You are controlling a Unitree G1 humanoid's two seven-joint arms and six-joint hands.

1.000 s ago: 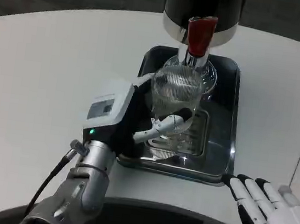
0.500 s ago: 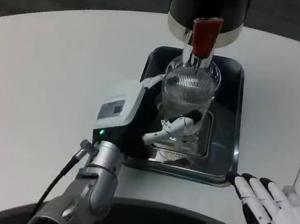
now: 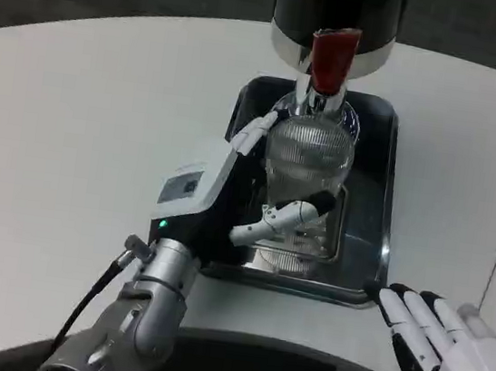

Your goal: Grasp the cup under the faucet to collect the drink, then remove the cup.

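From the head view, the left hand (image 3: pixel 228 197) is opening around the ribbed clear cup (image 3: pixel 305 170), one finger across the cup's front and another reaching up along the left side, and the cup stands on the dark metal tray (image 3: pixel 362 255) directly beneath the red-handled faucet (image 3: pixel 330 64) of the black dispenser (image 3: pixel 334 14). The right hand (image 3: pixel 445 358) hovers over the near right of the white worktop (image 3: pixel 82 127), holding nothing, its fingers stretched out and slightly apart, just beside the tray's near right corner.
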